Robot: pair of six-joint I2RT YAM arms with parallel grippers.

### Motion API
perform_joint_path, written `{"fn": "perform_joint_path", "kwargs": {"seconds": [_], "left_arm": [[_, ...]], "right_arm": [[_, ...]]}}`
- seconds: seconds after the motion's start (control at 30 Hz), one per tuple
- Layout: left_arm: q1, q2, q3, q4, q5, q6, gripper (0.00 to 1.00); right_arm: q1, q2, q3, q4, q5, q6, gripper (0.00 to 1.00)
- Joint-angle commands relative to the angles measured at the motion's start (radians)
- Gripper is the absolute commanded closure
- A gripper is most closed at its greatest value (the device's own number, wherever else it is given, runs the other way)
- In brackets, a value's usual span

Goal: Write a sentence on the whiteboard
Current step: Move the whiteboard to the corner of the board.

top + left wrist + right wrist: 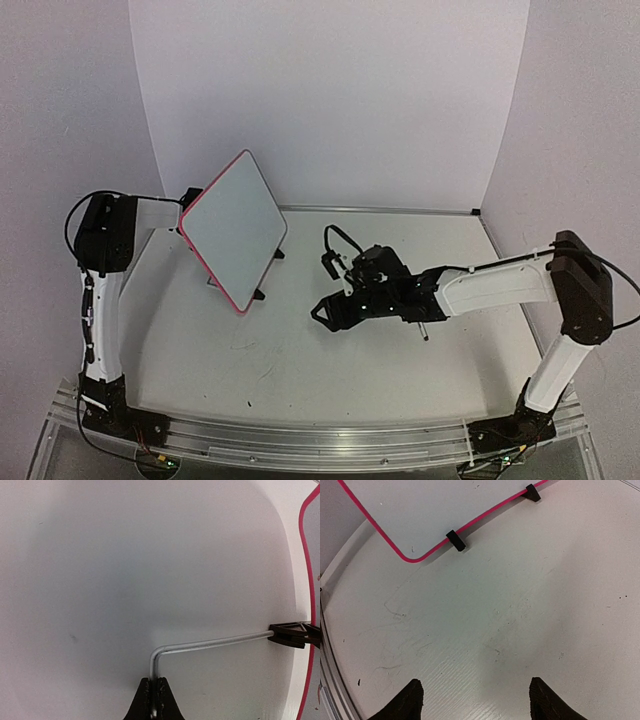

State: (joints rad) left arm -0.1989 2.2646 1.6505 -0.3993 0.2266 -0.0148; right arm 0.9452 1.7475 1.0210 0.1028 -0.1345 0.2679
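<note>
The whiteboard [235, 228], white with a red-pink rim, stands tilted at the table's back left, and its face is blank. The sentence is out of view. My left gripper [155, 695] is behind the board, shut on the bent metal wire stand [210, 643] that runs to a black foot [292, 633]. In the top view only a bit of that gripper [188, 197] peeks out at the board's upper left edge. My right gripper [325, 312] hovers low over the table right of the board. It is open, with nothing between its fingertips [545, 690]. The right wrist view shows the whiteboard's lower rim [395, 550] and two feet.
Faint dark marks lie on the white tabletop [485, 620] in front of the board. A thin, dark-tipped stick [424, 333] pokes out beneath my right forearm. White walls close the back and sides, and a metal rail [300, 440] runs along the near edge.
</note>
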Motion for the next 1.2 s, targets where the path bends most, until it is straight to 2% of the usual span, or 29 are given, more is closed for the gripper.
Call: {"fn": "perform_joint_path", "kwargs": {"seconds": [0.0,0.3,0.5,0.53,0.83,1.07,1.17], "left_arm": [[-0.096,-0.032,-0.035,-0.052,0.206,0.092,1.0],[-0.224,-0.014,-0.004,-0.092,0.329,0.133,1.0],[-0.239,-0.014,0.005,-0.092,0.379,0.122,0.99],[-0.237,-0.02,0.007,-0.091,0.372,0.113,0.97],[-0.2,-0.143,-0.068,0.013,0.276,-0.015,0.53],[-0.122,-0.273,-0.172,0.088,0.211,-0.101,0.35],[-0.094,-0.334,-0.208,0.086,0.113,-0.155,0.26]], "right_arm": [[0.013,-0.038,0.023,-0.009,0.046,-0.032,0.32],[0.086,0.006,0.036,-0.009,0.194,-0.099,0.36],[0.171,0.064,0.059,0.03,0.276,-0.119,0.36],[0.182,0.079,0.064,0.039,0.278,-0.12,0.35],[0.209,0.224,0.151,0.078,0.257,-0.171,0.35],[0.209,0.316,0.22,0.079,0.245,-0.224,0.41],[0.209,0.348,0.238,0.083,0.233,-0.228,0.42]]}}
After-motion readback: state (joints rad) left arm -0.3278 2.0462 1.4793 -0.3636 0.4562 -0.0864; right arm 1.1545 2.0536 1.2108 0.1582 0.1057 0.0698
